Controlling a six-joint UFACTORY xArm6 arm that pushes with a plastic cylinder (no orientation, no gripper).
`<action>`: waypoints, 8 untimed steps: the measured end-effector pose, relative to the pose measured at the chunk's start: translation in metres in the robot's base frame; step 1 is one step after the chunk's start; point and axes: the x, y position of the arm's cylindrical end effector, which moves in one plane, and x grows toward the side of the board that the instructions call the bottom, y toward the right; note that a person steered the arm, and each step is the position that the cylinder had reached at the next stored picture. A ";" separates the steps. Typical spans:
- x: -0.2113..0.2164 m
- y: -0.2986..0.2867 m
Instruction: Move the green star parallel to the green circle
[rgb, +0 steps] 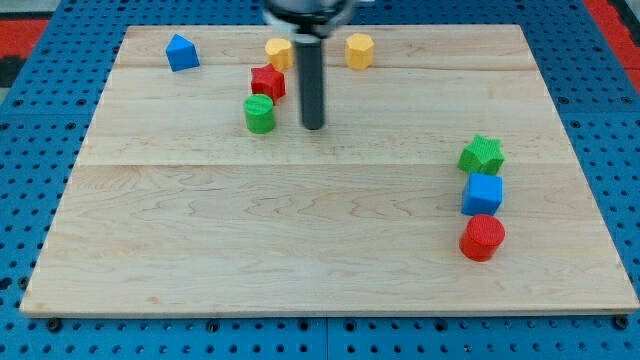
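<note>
The green star (482, 155) lies at the view's right, at the top of a short column of blocks. The green circle (260, 114) stands at the view's upper middle-left. My tip (313, 127) rests on the board just to the right of the green circle, with a small gap between them. It is far to the left of the green star.
A blue cube (483, 193) and a red circle (482, 238) sit just below the green star. A red block (268, 82), a yellow block (279, 53), a yellow hexagon (359, 50) and a blue block (182, 52) lie near the wooden board's (300, 250) top edge.
</note>
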 end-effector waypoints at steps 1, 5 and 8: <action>0.000 0.115; 0.058 0.152; 0.070 0.032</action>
